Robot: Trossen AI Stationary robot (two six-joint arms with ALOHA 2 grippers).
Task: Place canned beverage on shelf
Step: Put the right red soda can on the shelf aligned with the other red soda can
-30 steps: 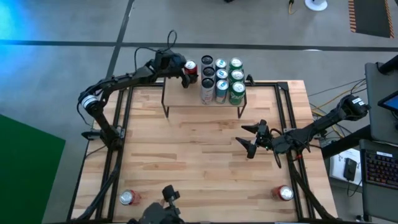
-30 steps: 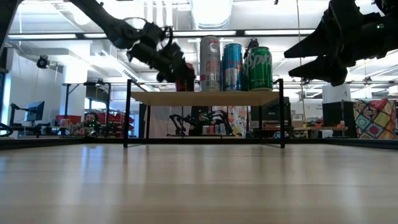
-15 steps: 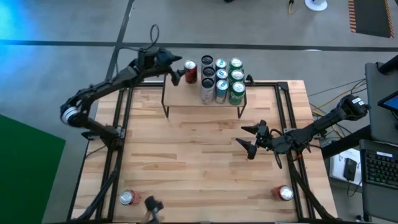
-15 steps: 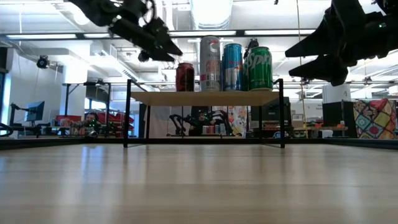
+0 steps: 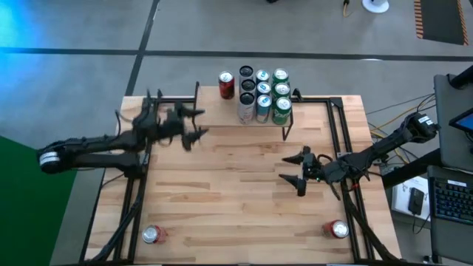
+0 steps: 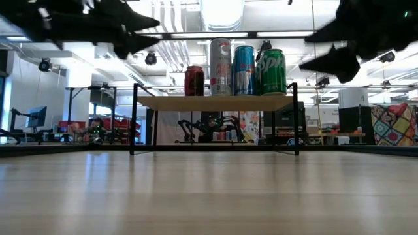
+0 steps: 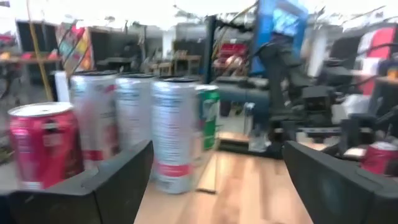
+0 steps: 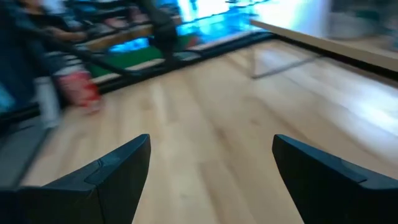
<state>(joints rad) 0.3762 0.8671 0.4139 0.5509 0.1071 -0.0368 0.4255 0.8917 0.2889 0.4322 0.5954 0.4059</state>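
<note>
The short red beverage can (image 5: 226, 84) now stands alone at the left end of the low light-wood shelf on thin black legs (image 6: 215, 103), just beside the cluster of tall silver, blue and green cans (image 5: 263, 94). A second ago the left jaws (image 5: 194, 125) were at that can; they have since let go and drawn back over the wooden surface (image 5: 236, 199), spread wide and empty. The right jaws (image 5: 299, 170), also spread and empty, hang over the surface's right half, nearly unmoved. Two more red cans (image 5: 151, 235) (image 5: 338, 229) lie near the front corners.
</note>
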